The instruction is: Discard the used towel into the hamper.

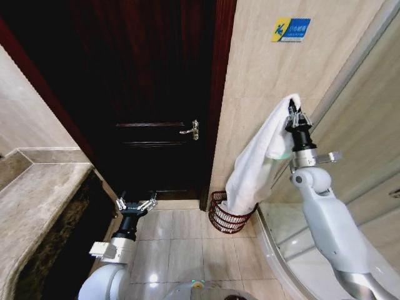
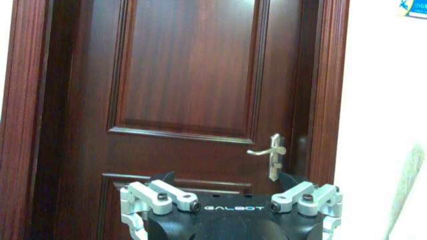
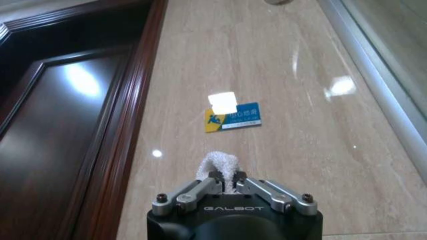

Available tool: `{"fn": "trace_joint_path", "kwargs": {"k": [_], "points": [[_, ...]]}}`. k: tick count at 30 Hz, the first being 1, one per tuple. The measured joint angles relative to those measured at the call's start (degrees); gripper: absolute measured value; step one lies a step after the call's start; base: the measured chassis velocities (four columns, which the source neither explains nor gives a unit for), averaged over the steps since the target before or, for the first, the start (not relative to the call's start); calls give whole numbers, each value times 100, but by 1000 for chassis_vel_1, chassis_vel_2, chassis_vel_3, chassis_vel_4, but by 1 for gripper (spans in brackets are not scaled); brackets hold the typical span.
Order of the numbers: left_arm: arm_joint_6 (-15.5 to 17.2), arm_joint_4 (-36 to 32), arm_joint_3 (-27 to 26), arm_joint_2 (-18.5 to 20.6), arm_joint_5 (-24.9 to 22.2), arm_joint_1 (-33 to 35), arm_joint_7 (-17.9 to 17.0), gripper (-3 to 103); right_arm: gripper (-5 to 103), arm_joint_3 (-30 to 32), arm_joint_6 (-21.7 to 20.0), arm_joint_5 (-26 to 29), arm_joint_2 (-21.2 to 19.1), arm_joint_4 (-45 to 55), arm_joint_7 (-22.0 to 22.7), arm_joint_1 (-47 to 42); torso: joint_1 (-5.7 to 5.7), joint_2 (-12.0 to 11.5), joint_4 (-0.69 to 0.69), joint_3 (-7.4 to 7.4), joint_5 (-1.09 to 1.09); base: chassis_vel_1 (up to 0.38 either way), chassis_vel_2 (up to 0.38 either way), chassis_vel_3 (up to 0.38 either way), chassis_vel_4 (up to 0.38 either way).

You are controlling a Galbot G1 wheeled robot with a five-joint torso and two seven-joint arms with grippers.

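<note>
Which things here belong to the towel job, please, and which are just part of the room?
Job:
- towel, hanging from the shut right gripper above the hamper
- hamper, on the floor by the wall

Not part of it:
- left gripper, open, idle, low before the door
- door with its handle
- blue sign on the wall
- stone counter

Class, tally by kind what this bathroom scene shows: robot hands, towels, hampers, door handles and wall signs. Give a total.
Robot hands: 2, left hand and right hand
Towels: 1, white towel
Hampers: 1, hamper
Door handles: 1, door handle
Wall signs: 1, blue sign
Total: 6
</note>
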Motion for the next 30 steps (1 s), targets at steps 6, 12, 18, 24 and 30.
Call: {"fn": "trace_joint_path", "kwargs": {"k": [6,12,18,24,30], "points": [[0,0,0,0,0,0,0,100,5,46,-1,-3,-28,52,-25,-67,-1,0,0,0,0,0,0,0,0],[0,0,0,0,0,1,0,100,5,88,-6,-4,-15,167,-26,-171,-2,2,0,-1,-1,-87,89,87,-100],[0,0,0,0,0,0,0,100,5,151,14,-5,21,240,-26,-378,0,1,1,0,1,-175,184,188,-177],[0,0,0,1,0,-1,0,100,5,321,333,-97,227,508,-106,-1054,8,-2,1,3,1,-172,164,141,-159],[0,0,0,0,0,1,0,100,5,501,634,-309,494,944,-194,-1930,-2,0,0,-1,-1,-15,26,12,-7]]}}
